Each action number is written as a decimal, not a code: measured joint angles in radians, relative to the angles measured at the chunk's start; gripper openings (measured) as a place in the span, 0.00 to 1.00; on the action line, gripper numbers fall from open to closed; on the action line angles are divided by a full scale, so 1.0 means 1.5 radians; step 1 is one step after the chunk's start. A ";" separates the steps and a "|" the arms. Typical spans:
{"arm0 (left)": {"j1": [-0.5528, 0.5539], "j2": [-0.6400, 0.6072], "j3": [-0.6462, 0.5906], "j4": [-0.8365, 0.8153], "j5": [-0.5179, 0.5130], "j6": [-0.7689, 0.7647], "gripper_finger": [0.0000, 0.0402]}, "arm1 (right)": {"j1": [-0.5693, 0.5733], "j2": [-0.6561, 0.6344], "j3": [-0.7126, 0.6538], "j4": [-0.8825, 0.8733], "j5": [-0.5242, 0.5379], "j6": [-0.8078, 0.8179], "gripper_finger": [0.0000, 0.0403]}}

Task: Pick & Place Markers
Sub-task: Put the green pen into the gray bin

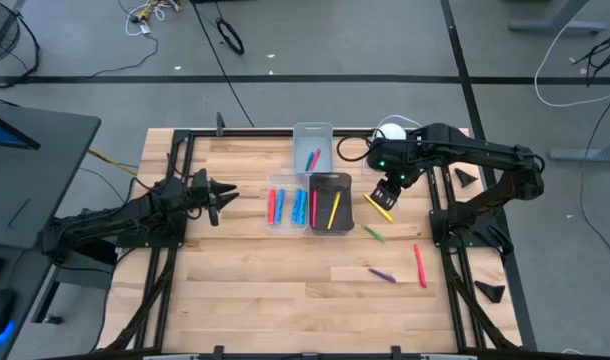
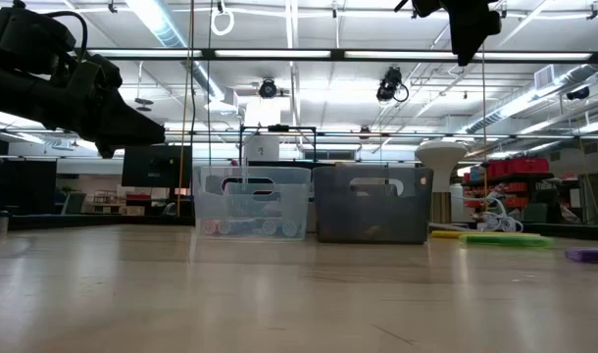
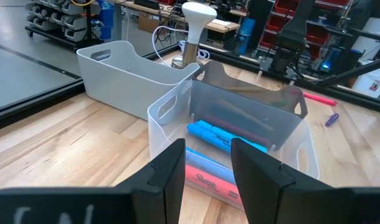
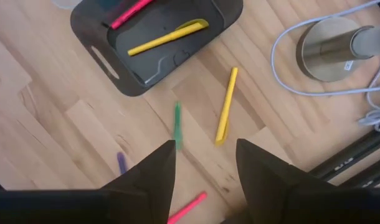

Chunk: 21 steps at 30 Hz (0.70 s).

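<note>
High view: right end effector (image 1: 388,191) hovers spread and empty over a loose yellow marker (image 1: 379,207) on the table (image 1: 245,270), just beside the dark bin (image 1: 330,203).
Right wrist view: a skewed descent could nudge this marker away; left wrist view: left end effector (image 3: 205,177) waits narrowly parted by the clear bin (image 3: 171,109).

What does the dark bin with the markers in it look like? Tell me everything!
The dark, smoky see-through plastic bin is a rectangular tub with rounded corners and cut-out handle slots in its end walls. It stands upright on the wooden table, tight beside a clear plastic bin. Inside lie a yellow marker and a pink marker. The open right gripper hovers just off its side, not touching it.
</note>
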 joint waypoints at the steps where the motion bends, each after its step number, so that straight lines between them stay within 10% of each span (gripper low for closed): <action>1: 0.000 0.000 0.000 0.000 0.000 0.000 0.34 | -0.001 0.000 0.000 0.000 0.000 0.009 0.42; 21: 0.000 0.000 0.000 0.000 0.000 0.000 0.34 | 0.022 0.005 -0.164 0.091 -0.043 0.284 0.42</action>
